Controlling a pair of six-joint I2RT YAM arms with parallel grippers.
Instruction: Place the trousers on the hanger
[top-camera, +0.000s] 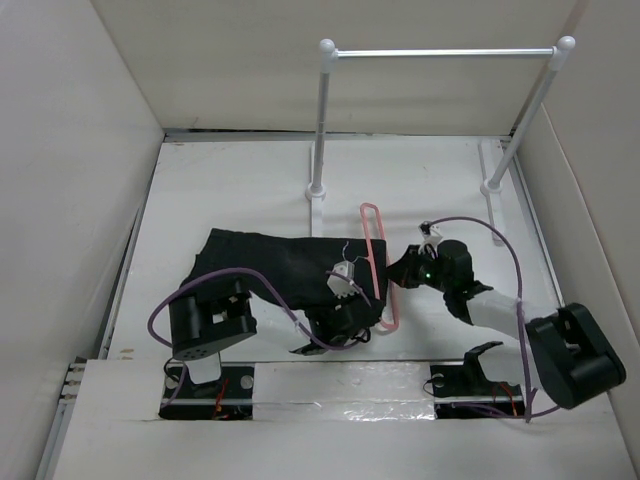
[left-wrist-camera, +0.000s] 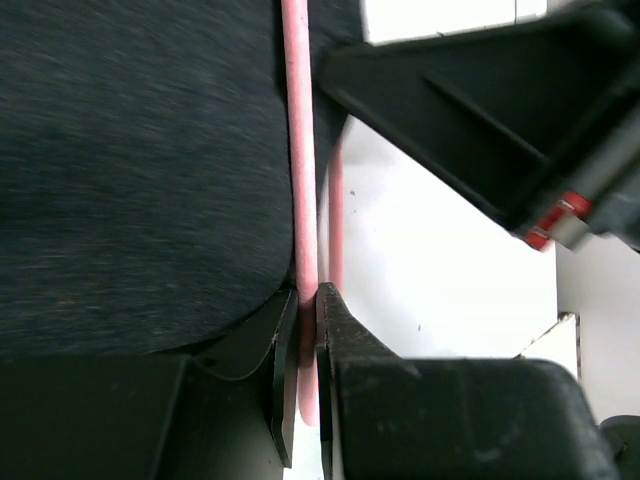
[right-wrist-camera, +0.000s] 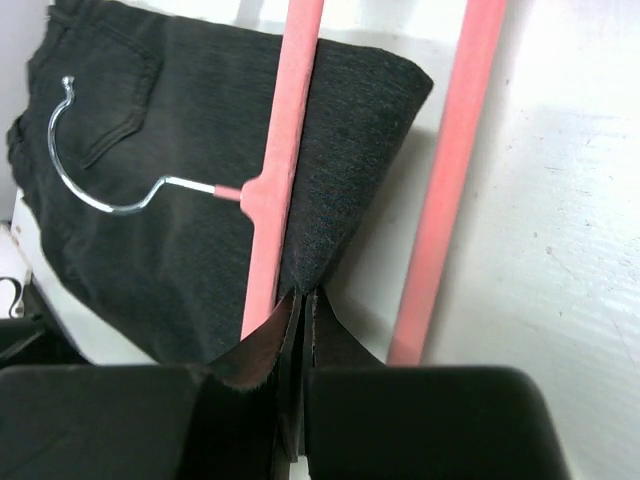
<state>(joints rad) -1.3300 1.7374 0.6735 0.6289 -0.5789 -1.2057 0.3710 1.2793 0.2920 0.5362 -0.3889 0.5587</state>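
Left gripper (left-wrist-camera: 307, 296): jaws pinched together on one pink bar of the hanger (left-wrist-camera: 300, 150), the bar running straight out from between the fingertips. The curved edge of the trousers (left-wrist-camera: 140, 170) lies tight against that bar on its left. A second pink bar (left-wrist-camera: 335, 210) sits just to its right, with only a narrow slit between the two. Beyond that bar, white table (left-wrist-camera: 440, 270) shows. Right gripper (right-wrist-camera: 300, 300): jaws closed on a raised fold at the corner of the trousers, with a strip of cloth nipped between the fingertips. In the right wrist view that corner pokes into the gap between the two hanger bars, its edge short of the right-hand bar. The near bar crosses the cloth, and the metal hook (right-wrist-camera: 190, 184) lies flat on the black fabric to its left, near a pocket seam. From above, the trousers lie in a long, fairly flat dark shape at mid-table, left of centre, and the hanger stands long and narrow along their right edge. The two grippers meet there from opposite sides, close together, the left arm reaching across over the cloth. Bare white surface shows between the trousers' far edge and the feet of the white rail (top-camera: 440, 52), and again in a strip along the left. On the right, bare surface shows around the right arm's looping purple cable (top-camera: 505, 245). Pale walls (top-camera: 60, 150) close in the left, right and far sides
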